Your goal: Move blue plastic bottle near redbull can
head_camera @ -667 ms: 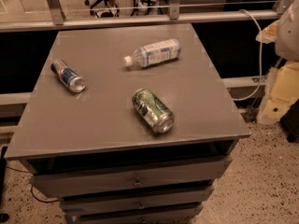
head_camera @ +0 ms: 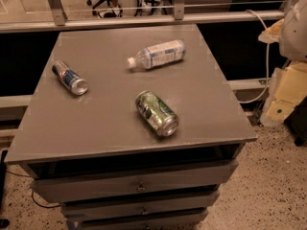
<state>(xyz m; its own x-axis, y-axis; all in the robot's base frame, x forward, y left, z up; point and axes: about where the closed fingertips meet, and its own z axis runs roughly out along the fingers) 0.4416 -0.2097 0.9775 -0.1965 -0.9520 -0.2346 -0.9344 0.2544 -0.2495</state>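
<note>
The blue plastic bottle (head_camera: 157, 55) lies on its side at the back middle of the grey cabinet top (head_camera: 105, 123), with its white cap pointing left. The redbull can (head_camera: 70, 77) lies on its side near the left edge, silver top toward the front. My gripper (head_camera: 287, 96) hangs off the right side of the cabinet, beyond its right edge and well away from the bottle and the can. It holds nothing that I can see.
A fatter green patterned can (head_camera: 157, 113) lies on its side at the front middle, between the bottle and the front edge. A metal rail (head_camera: 144, 19) runs behind the cabinet. Drawers (head_camera: 139, 183) sit below the top. A cable (head_camera: 261, 56) hangs at the right.
</note>
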